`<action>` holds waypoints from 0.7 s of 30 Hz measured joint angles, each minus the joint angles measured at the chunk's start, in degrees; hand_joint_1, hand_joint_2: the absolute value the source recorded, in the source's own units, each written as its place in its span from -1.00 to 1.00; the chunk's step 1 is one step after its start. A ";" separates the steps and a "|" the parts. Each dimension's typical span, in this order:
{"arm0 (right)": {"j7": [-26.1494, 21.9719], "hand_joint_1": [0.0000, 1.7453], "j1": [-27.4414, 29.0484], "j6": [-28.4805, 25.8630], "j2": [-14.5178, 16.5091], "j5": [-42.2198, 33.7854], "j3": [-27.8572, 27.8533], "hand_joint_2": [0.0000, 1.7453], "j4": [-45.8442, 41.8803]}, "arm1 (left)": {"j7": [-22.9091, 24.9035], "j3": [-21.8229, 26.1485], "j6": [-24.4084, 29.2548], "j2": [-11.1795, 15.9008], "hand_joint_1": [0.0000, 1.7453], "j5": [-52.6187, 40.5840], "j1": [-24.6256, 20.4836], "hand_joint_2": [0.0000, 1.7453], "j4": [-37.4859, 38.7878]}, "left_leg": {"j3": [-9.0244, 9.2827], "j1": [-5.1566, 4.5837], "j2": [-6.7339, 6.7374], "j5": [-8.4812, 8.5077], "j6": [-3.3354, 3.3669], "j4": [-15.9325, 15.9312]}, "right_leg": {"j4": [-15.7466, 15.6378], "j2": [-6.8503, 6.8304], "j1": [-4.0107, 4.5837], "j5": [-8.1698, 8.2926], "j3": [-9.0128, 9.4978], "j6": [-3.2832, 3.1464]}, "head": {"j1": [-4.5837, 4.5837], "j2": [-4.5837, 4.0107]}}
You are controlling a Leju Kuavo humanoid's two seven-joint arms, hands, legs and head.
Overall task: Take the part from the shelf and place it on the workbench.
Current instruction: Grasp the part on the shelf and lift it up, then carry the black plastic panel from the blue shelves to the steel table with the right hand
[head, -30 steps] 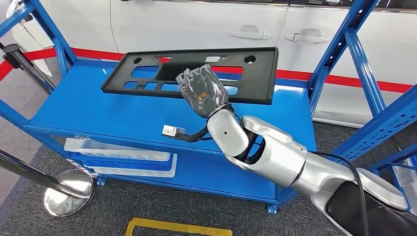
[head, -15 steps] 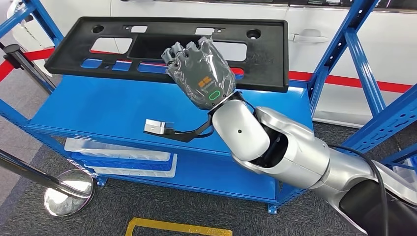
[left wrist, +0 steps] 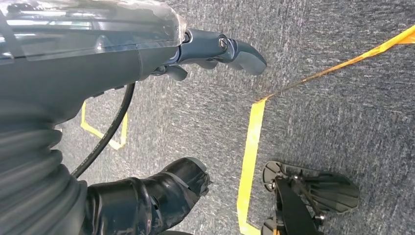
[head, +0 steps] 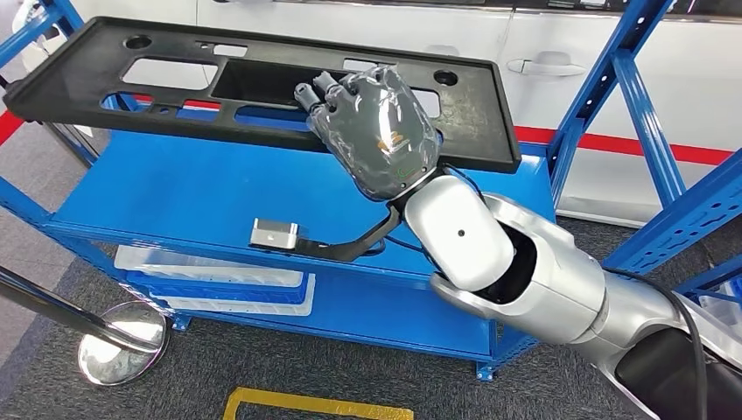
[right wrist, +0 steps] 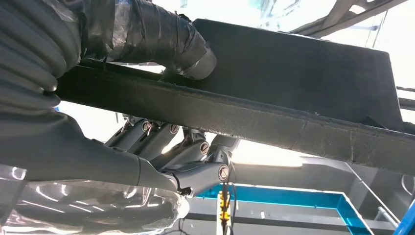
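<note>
In the head view the right hand point(head: 376, 131) sits in the upper middle of the frame and holds the part point(head: 262, 92), a long black flat panel with several cut-out openings. The part stretches from the upper left of the frame to right of centre, lifted above the top board of the blue shelf point(head: 201, 197) and not touching it. In the right wrist view the thumb point(right wrist: 161, 39) presses on one face of the part point(right wrist: 293, 78) while the darker fingers point(right wrist: 171, 147) curl against the other face, so its edge is clamped between them. In the left wrist view the left hand point(left wrist: 161, 122) hangs over grey carpet with yellow tape lines point(left wrist: 249, 147); its fingers are apart and hold nothing. A white car point(head: 437, 44) stands behind the shelf.
</note>
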 joint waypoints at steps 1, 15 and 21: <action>0.03 1.00 0.02 -0.03 -0.14 -0.21 -0.10 1.00 -0.13 | 0.00 -0.02 0.07 -0.01 -1.00 -0.03 -0.02 1.00 0.00 | 0.00 0.00 0.00 0.00 0.00 0.00 | 0.00 0.00 0.00 0.00 0.00 0.00 | 0.00 0.00; 0.69 1.00 0.01 0.48 -1.55 0.74 -0.19 1.00 -1.24 | 0.00 -1.08 0.80 -0.09 -1.00 -0.86 -0.20 1.00 0.00 | -0.06 -0.47 0.00 -0.16 0.54 0.25 | -0.06 0.00 -0.50 0.02 0.02 0.31 | -0.01 0.00; 0.71 1.00 -0.03 0.75 -2.12 1.04 -0.19 1.00 -1.36 | 0.01 -1.45 0.54 -0.28 -1.00 -0.95 -0.43 1.00 0.00 | 0.94 -0.01 0.32 1.15 2.03 -1.84 | 0.84 -0.10 -0.52 -1.11 -0.23 1.49 | 0.14 0.00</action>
